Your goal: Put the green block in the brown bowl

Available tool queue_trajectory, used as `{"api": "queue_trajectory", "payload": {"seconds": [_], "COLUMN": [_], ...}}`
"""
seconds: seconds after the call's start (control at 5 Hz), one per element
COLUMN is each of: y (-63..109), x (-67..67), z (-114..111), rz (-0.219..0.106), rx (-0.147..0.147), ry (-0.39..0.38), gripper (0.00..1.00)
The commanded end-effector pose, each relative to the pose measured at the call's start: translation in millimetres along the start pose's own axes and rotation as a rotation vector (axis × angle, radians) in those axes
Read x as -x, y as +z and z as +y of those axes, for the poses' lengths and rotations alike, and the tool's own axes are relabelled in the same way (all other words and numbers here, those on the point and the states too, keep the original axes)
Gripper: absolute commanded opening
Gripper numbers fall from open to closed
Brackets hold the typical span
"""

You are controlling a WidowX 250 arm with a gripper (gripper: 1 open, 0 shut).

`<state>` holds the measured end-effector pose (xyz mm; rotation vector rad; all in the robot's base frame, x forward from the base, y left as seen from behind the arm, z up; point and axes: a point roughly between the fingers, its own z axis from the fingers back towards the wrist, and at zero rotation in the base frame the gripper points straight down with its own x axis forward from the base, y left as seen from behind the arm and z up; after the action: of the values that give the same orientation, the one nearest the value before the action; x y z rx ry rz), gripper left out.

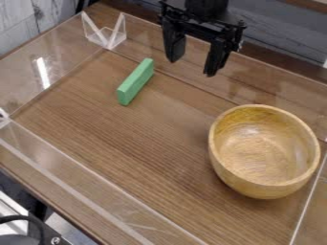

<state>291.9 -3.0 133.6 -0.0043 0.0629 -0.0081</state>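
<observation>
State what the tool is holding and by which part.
Nothing is held. The tool hangs open above the table, apart from the green block, which lies flat on the wood, and from the empty brown bowl.

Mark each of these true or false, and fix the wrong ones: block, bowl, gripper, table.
1. The green block lies inside the brown bowl. False: it lies on the wooden table, left of the bowl and apart from it.
2. The bowl holds nothing. True.
3. The gripper is shut on the block. False: it is open and empty, up to the right of the block.
4. The bowl sits near the table's right edge. True.
5. The block stands on end. False: it lies flat, at a slant.
</observation>
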Motion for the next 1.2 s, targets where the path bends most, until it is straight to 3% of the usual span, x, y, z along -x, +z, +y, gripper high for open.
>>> {"api": "queue_trajectory", "payload": {"seconds": [0.0, 0.4, 1.0], "y": [-5.1, -9.9, -22.2], "x": [-0.1, -0.6, -2.8], "z": [4.9, 36.1, 53.0], "rz": [0.007, -0.026, -0.025], "rx": [-0.004, -0.032, -0.053], "ry": [-0.004, 0.010, -0.019], "gripper": [1.00, 1.00, 1.00]}}
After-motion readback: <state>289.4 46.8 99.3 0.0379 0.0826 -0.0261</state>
